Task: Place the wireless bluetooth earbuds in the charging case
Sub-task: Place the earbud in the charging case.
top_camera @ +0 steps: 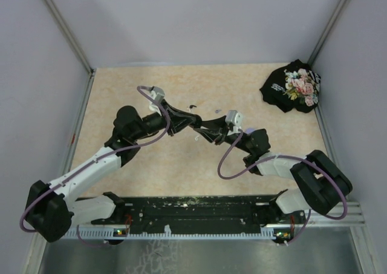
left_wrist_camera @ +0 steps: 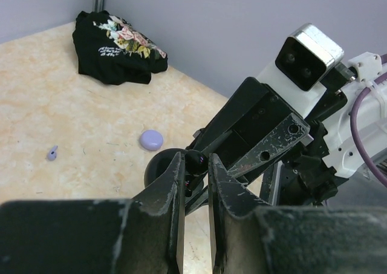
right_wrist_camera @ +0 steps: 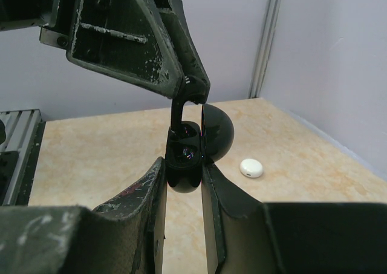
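Blk case (left_wrist_camera: 156, 168) mostly hid behind left tool (left_wrist_camera: 195, 163); pinched earbud (right_wrist_camera: 176, 114) barely vis.

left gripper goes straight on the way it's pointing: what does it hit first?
The open black case clamped in the right gripper, directly ahead of the left gripper; the black earbud it holds seems partly inside. Depth unclear.
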Motion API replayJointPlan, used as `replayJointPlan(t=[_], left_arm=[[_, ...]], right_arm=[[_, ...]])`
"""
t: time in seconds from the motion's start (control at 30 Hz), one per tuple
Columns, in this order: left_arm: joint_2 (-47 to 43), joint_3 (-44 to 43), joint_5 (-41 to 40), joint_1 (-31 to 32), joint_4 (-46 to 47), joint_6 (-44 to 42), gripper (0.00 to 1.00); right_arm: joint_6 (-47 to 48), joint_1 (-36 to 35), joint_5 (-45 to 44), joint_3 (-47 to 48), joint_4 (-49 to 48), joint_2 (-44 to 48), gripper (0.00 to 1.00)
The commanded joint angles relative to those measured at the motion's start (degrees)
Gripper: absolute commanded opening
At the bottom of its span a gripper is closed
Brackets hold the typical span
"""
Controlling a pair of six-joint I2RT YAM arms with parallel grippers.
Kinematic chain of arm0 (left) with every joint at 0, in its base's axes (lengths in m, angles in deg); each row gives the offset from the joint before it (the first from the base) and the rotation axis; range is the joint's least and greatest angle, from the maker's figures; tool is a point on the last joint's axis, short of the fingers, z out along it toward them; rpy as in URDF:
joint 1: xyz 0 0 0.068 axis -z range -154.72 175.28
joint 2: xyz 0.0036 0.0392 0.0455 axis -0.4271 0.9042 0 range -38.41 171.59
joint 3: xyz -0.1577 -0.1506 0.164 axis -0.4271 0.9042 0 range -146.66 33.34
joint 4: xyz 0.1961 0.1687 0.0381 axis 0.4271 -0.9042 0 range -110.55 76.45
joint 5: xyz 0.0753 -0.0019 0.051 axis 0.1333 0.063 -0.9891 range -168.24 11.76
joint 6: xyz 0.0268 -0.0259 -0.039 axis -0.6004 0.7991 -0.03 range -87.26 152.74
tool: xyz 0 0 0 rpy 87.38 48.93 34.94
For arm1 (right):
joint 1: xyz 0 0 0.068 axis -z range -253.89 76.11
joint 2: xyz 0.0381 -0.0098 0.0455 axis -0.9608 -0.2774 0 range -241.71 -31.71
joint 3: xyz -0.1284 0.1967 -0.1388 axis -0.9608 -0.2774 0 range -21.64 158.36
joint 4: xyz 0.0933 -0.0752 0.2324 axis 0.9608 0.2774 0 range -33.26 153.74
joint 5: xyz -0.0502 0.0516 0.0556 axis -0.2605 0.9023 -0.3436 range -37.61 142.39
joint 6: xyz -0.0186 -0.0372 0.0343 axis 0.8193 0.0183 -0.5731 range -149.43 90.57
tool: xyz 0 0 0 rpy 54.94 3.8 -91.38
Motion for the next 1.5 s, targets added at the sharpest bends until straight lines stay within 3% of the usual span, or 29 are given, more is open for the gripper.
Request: replayJointPlan(t=[0.0, 1.2, 1.47], left_arm=[[0.74, 0.56, 1.78, 0.87, 3.35, -0.91, 0.17], [-1.58, 1.02, -4.29, 2.95, -5.10, -7.87, 0.18], [-1.22, 0.82, -4.49, 3.01, -6.20, -7.45, 0.30]], right_arm=[[-0.67, -0.93, 0.60, 1.82, -4.65, 0.14, 0.00], [-1.10, -0.95, 0.32, 0.37, -5.70, 2.59, 0.00], [-1.06, -0.95, 0.60, 0.42, -5.27, 2.79, 0.00]])
